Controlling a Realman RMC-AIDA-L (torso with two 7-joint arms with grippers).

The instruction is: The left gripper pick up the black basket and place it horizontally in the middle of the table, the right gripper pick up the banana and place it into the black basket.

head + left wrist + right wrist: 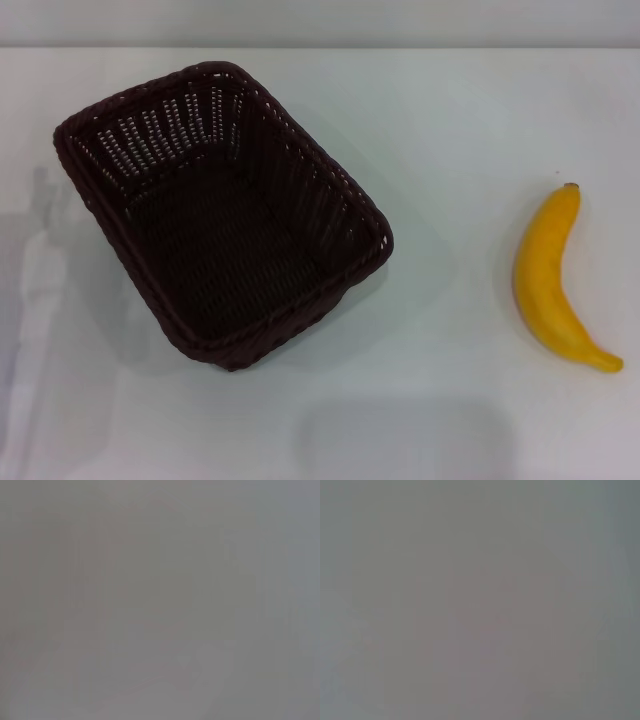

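Note:
The black basket [225, 215] stands upright on the white table [450, 120], left of the middle, turned at a slant with its long side running from far left to near right. It is empty inside. The yellow banana [552, 282] lies on the table at the right, its dark stem tip pointing away from me. Neither gripper shows in the head view. Both wrist views show only a plain grey surface, with no fingers and no objects in them.
Faint grey shadows lie on the table at the left edge [35, 290] and near the front middle [400, 440]. The table's far edge [320, 45] runs along the top of the head view.

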